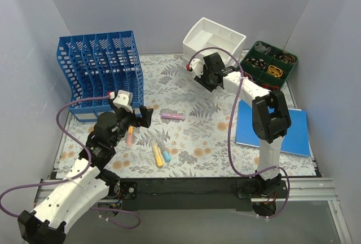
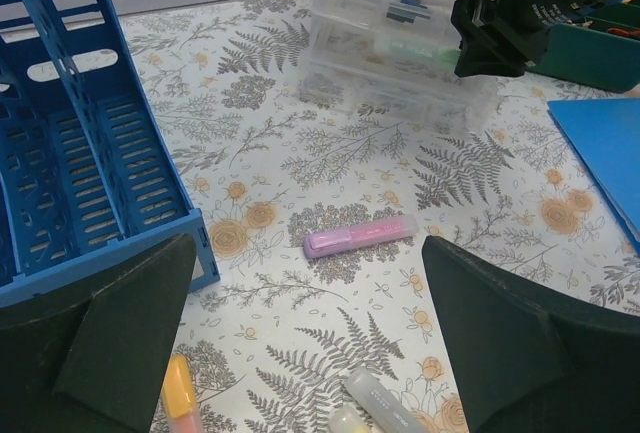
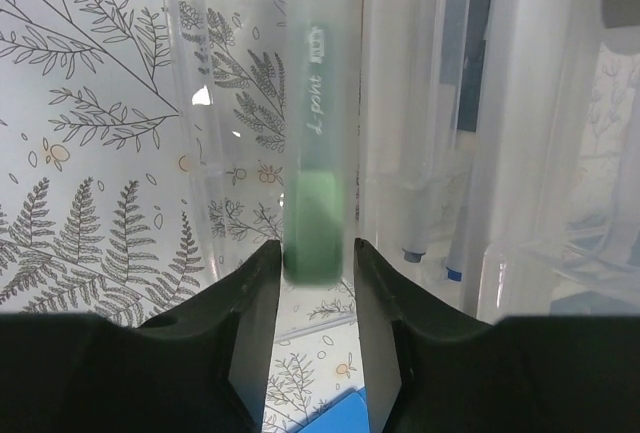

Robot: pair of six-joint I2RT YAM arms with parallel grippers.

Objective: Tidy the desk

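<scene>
Left gripper point(image 2: 308, 283) is hovering wide open over the desk point(image 2: 300, 153), right gripper point(image 3: 317, 263) is flanking a green highlighter point(image 3: 318, 153), grip unclear.

Left arm point(image 1: 79, 177) crouches low, jaws wide; right arm point(image 1: 269, 121) reaches far forward, jaws close together.

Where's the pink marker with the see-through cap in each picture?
Top external: the pink marker lies near the middle of the desk, right of the blue file rack.
Left wrist: pink marker at the picture's centre, right of the blue file rack.
Right wrist: not in it.
Shared landmark: the clear plastic organizer, at the desk's back.
</scene>
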